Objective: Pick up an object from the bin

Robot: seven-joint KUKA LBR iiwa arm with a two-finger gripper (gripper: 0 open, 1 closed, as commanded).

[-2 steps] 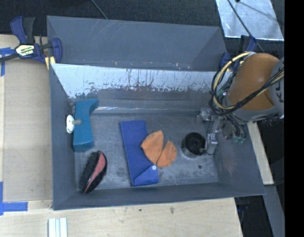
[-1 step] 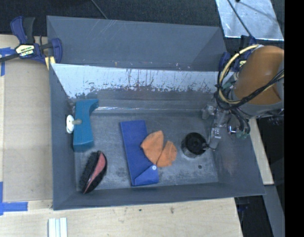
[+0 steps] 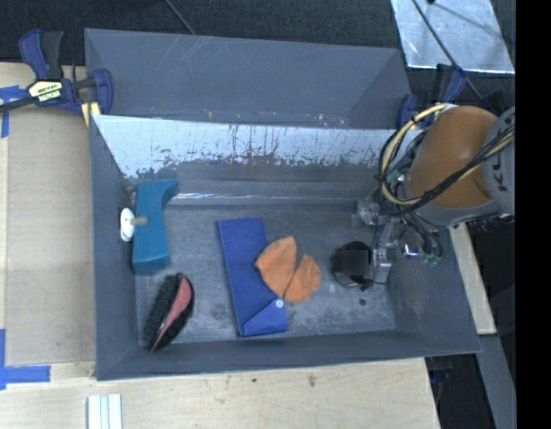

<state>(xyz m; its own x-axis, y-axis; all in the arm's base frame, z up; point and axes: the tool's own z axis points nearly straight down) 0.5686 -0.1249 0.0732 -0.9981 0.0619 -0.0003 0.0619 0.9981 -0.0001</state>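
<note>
My gripper (image 3: 376, 271) hangs low at the right side of the bin, its fingers pointing down. A small black rounded object (image 3: 350, 264) lies on the bin floor right against the gripper's left side. To its left an orange cloth-like piece (image 3: 289, 269) rests partly on a blue flat pad (image 3: 246, 277) in the middle of the bin.
A blue block-shaped tool (image 3: 153, 226) with a white knob lies at the left. A black and pink brush (image 3: 170, 310) lies at the front left. The arm with its orange cover and cables comes in over the right wall.
</note>
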